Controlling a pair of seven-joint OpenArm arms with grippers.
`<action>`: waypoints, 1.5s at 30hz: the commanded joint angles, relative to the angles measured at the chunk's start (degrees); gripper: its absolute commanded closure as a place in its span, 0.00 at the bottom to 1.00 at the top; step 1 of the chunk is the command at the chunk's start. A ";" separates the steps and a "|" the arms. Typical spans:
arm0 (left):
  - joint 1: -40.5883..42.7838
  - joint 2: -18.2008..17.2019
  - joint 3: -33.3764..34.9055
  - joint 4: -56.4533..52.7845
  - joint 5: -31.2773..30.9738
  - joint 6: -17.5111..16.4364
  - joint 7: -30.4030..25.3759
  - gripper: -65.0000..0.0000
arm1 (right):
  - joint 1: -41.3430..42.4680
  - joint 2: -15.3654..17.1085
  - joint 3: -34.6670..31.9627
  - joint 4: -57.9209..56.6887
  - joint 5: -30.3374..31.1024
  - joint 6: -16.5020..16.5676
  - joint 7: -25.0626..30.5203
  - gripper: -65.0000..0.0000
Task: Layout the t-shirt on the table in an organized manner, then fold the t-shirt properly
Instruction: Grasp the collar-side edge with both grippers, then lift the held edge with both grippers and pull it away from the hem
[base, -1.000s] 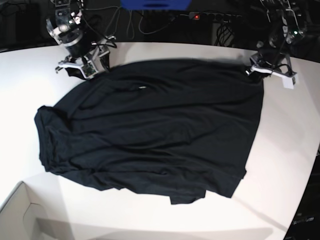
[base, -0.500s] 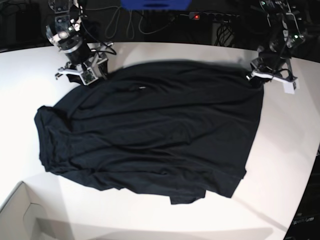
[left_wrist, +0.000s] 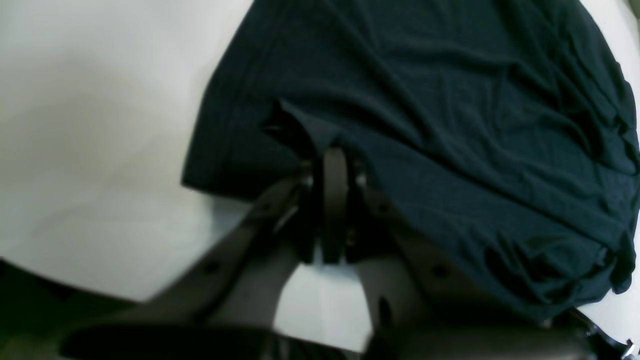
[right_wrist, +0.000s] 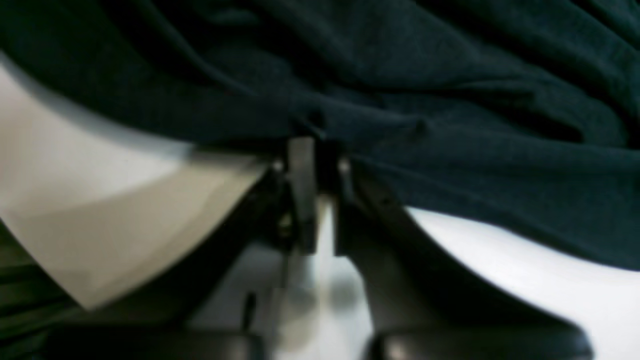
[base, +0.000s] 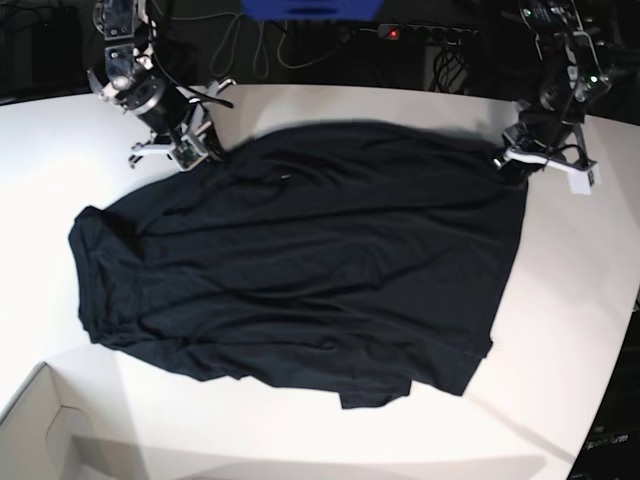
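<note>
From the overhead camera I see a black t-shirt (base: 300, 260) spread wide across a white table (base: 60, 170), wrinkled, with its far edge running between my two arms and its near edge ragged toward the front of the table. A bunched sleeve or corner lies at the left side of that view. My right gripper (base: 188, 152), at the upper left of the overhead view, sits on the far left corner of the shirt. In its wrist camera the two jaws are slightly apart, closing on a fold of dark cloth at their tips (right_wrist: 305, 135), and the fabric lies in loose folds around them. My left gripper (base: 512, 158), at the upper right of the overhead view, sits on the far right corner of the shirt. Its wrist camera shows the jaws clamped tight on a small peak of cloth (left_wrist: 335, 150), with the rest of the shirt stretching away over the table. A pale cardboard box corner (base: 40, 430) shows at the lower left, apart from the shirt. Dark cables and a blue object lie beyond the table's far edge.
</note>
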 joint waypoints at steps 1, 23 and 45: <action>-0.43 -0.97 -0.15 1.19 -0.94 0.14 -0.58 1.00 | -0.72 0.36 0.77 0.58 -1.41 0.84 -2.09 1.00; -0.70 -3.26 -1.39 1.10 -1.03 0.14 -0.58 1.00 | -8.37 0.10 7.71 20.18 -1.06 0.84 -1.56 1.00; 4.14 -3.26 -1.47 1.10 -0.94 -0.12 -0.58 1.00 | -11.45 -1.49 10.53 24.93 -1.06 0.84 0.99 1.00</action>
